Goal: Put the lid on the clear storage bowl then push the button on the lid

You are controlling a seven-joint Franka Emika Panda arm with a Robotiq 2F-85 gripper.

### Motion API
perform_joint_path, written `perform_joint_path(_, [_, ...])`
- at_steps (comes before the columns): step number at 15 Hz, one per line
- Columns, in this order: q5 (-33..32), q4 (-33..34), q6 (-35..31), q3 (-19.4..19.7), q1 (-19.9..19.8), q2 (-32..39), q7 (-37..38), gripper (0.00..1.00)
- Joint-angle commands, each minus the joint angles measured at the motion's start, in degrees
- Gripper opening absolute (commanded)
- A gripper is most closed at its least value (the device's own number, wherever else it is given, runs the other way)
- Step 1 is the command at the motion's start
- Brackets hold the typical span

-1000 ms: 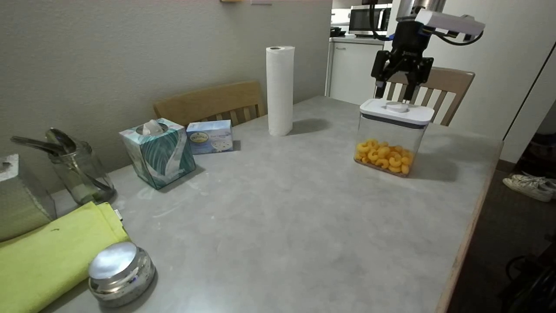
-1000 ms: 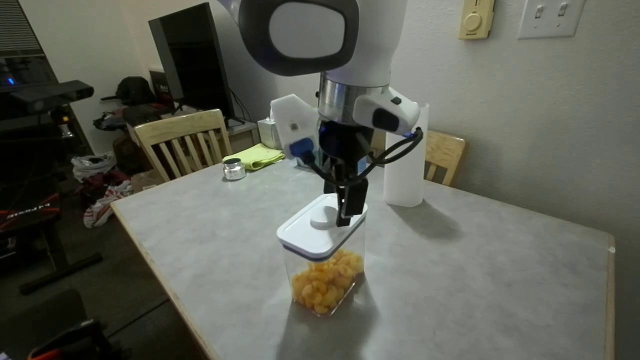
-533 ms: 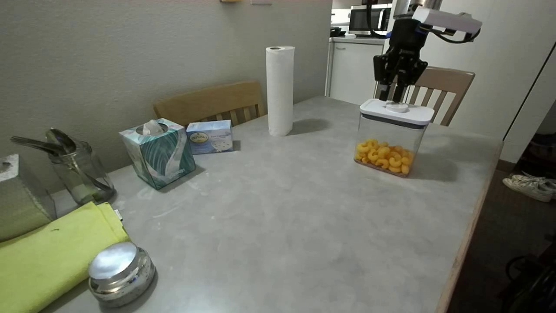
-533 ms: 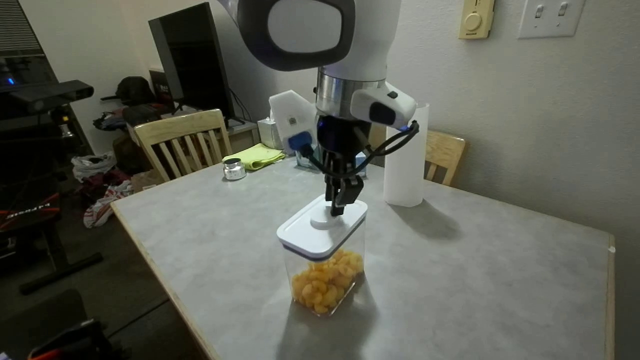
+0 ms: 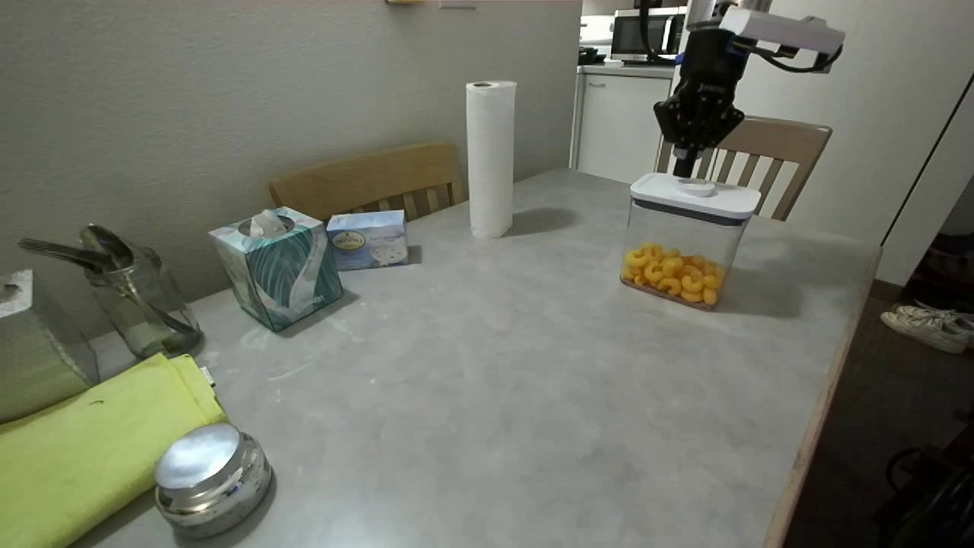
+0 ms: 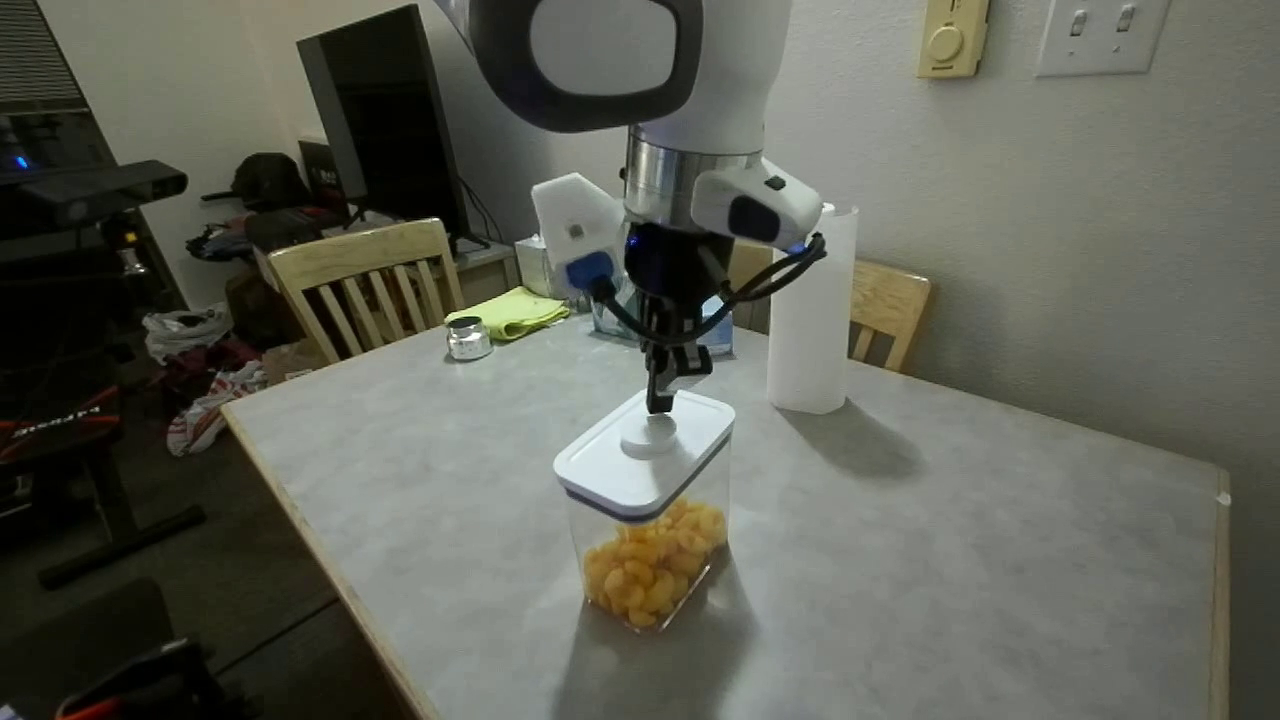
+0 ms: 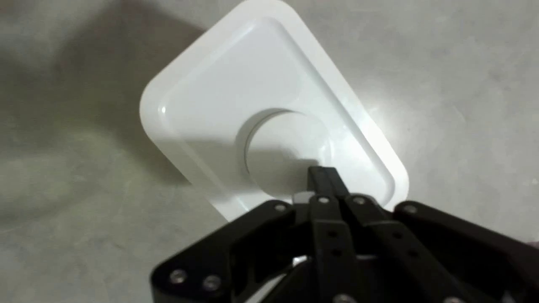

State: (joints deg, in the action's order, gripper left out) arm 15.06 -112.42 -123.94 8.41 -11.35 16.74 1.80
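Note:
The white lid (image 5: 732, 202) lies flat on top of the clear storage bowl (image 5: 681, 234), which holds yellow-orange pasta. In the middle of the lid a round button (image 6: 648, 436) stands raised, and it shows from above in the wrist view as a pale disc, the button (image 7: 286, 141), partly shaded. My gripper (image 6: 660, 406) points down over the lid near the button's edge. Its fingertips are pressed together with nothing between them in the wrist view, where the gripper (image 7: 326, 169) overlaps the button's border. Whether the tips touch the lid cannot be told.
On the table stand a paper towel roll (image 5: 491, 160), a tissue box (image 5: 278, 266), a tea box (image 5: 369, 240) and a shiny metal jar (image 5: 213, 479). A yellow cloth (image 5: 99, 449) lies beside the jar. Wooden chairs (image 6: 365, 285) surround the table (image 5: 494, 380).
My gripper's fingers have gone from wide apart to together. The gripper has shifted a little, its tips now nearer the button. Lid and bowl have stayed in place.

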Motion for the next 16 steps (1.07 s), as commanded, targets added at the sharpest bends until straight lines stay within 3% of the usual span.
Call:
perform_joint_path(1, [-2.8, -0.5, 4.8, 0.3, 0.9, -1.8, 3.2, 0.0])
perform_joint_path(9, [-8.9, -0.8, 6.1, 1.3, 1.1, -2.1, 6.1, 0.0])
perform_joint_path(16, [-7.0, -0.3, 4.3, 1.0, 0.4, 0.0, 3.5, 0.0])
